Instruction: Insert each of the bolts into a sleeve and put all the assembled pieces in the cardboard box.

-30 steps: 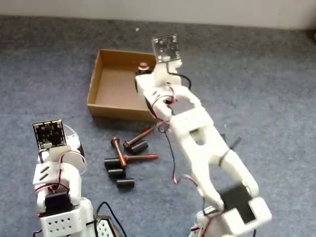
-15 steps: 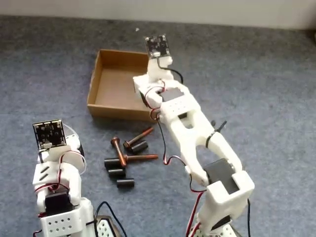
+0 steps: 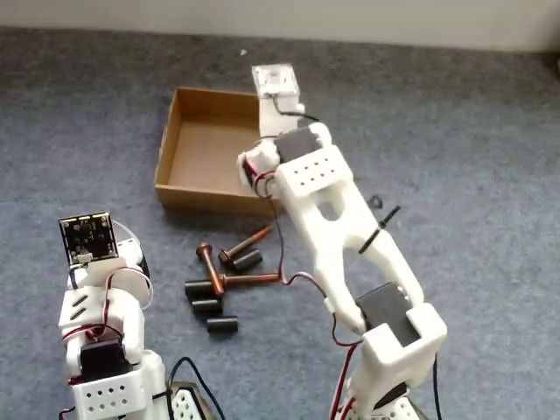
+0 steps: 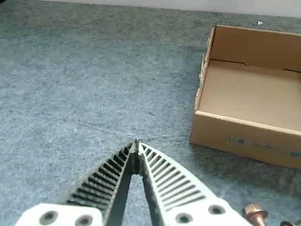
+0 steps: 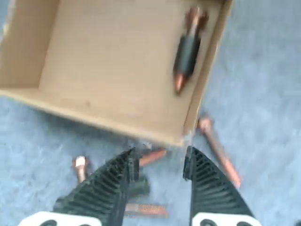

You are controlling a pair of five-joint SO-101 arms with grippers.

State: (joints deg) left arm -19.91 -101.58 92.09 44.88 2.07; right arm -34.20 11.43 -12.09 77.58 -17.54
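Where the grey, carpet-like worktop (image 3: 472, 157) runs back to a pale wall (image 3: 394, 13), the cardboard box (image 3: 166, 171) sits open. The right gripper (image 5: 160, 151) hangs over the box's near wall, its fingers apart with nothing between them. One bolt in a sleeve (image 5: 187, 49) lies inside the box against a side wall. Loose bolts (image 3: 251, 280) and black sleeves (image 3: 207, 306) lie clustered on the worktop just in front of the box. The left gripper (image 4: 136, 146) is pressed together, empty, above bare worktop near the box.
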